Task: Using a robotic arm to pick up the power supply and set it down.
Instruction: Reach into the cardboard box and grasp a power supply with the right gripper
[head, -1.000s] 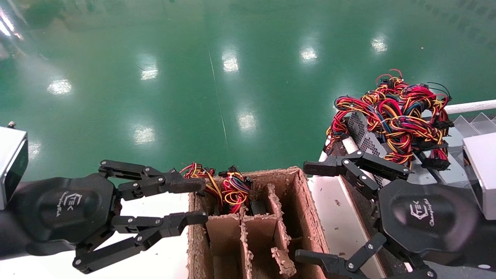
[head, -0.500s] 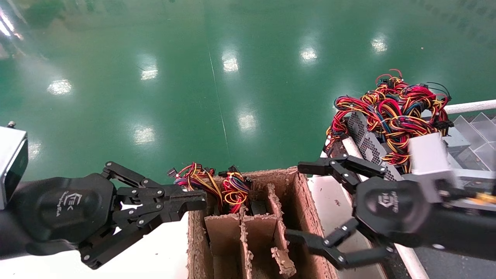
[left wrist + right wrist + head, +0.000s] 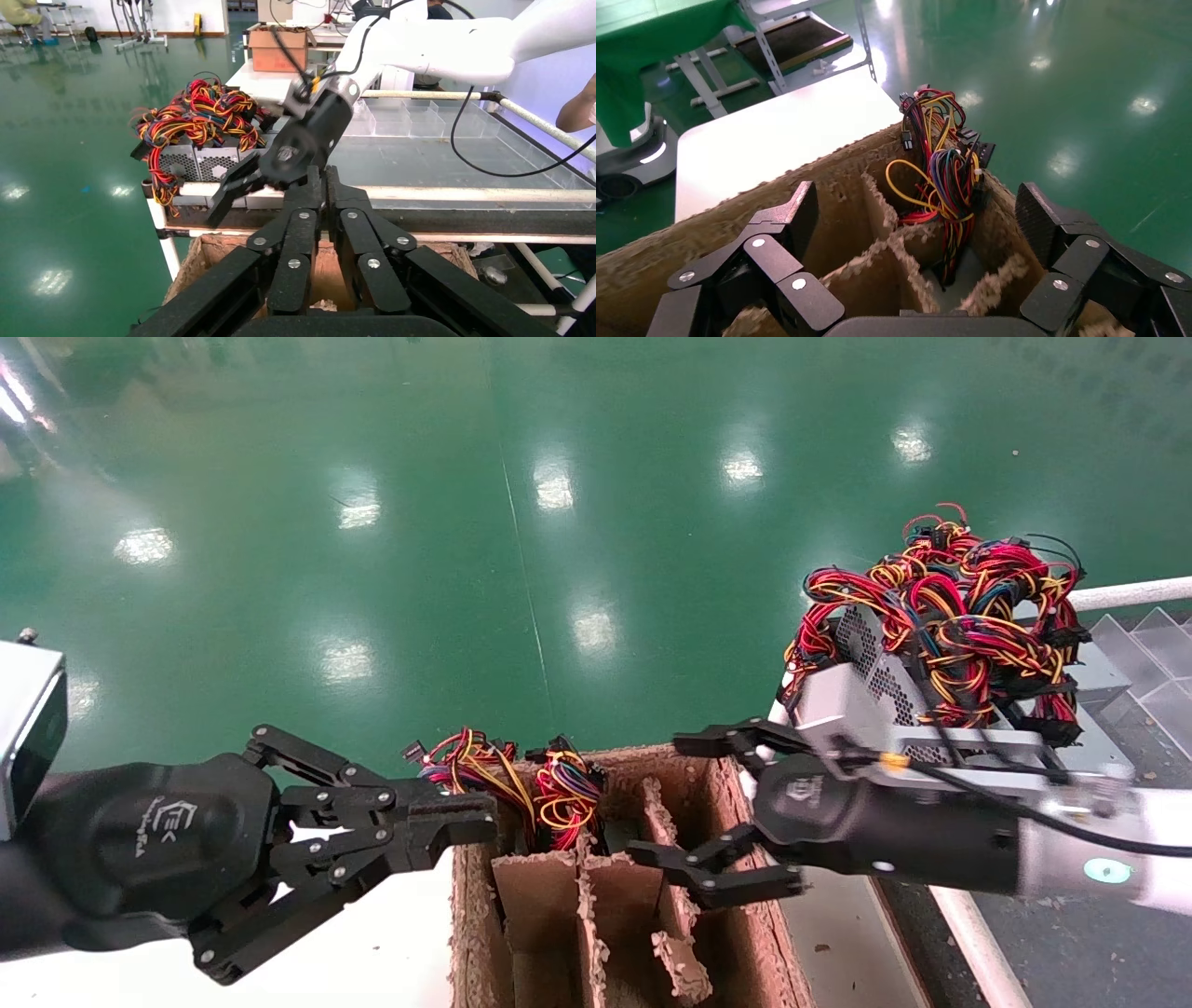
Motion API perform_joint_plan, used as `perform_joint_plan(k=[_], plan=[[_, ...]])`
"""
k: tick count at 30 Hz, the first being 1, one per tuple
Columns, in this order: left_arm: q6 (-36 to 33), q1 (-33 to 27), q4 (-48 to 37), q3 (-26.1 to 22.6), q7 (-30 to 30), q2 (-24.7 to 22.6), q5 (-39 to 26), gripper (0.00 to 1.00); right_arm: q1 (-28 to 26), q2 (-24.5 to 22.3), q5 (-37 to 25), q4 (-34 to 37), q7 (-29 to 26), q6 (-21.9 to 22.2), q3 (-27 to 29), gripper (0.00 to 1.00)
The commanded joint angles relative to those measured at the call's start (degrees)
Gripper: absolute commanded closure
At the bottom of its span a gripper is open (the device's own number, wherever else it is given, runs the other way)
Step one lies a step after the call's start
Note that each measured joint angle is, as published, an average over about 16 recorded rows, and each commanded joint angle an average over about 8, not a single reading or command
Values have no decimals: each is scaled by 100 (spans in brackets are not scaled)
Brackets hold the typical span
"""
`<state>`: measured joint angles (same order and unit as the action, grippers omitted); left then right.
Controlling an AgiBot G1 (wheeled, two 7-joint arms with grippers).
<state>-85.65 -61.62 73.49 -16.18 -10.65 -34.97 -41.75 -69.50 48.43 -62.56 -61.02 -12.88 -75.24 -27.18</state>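
The brown cardboard box [image 3: 726, 859] with its paper walls inside is the main thing here. The right gripper [image 3: 694, 808] hangs over the right side of the box, and its two black fingers are spread wide apart with nothing between them. In the right wrist view the right gripper [image 3: 916, 232] looks down into the box, one finger on each side of the little rooms.

A power supply [image 3: 619, 836] sits in a far room of the box. Only a bit of its grey body shows in the right wrist view [image 3: 954, 284]. Its wire bundle [image 3: 521, 784] of red, yellow, blue and purple loops sticks up over the far edge of the box.

The left gripper [image 3: 466, 826] is just beside the left wall of the box, close to those wires. Its fingers are pressed together and hold nothing. The left wrist view shows the two fingers [image 3: 309, 203] touching each other.

To the right of the box, more grey power supplies [image 3: 880, 677] lie in a pile on a bench, with a big tangle of wires [image 3: 950, 607] on top. They are well apart from the box.
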Motion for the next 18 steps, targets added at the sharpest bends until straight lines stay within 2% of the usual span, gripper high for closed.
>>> perform_joint_plan(k=[1,8,18], plan=[[0,0,0,-1,0,0,1,0,-100,178,-163,158,13,49,-107,100],[2,-1,0,-4,2,2,3,0,-226,642,-662,403,201,398,-356,100],[3,-2,0,-8,4,3,5,0,5,943,-963,160,285,1084,-416,100]])
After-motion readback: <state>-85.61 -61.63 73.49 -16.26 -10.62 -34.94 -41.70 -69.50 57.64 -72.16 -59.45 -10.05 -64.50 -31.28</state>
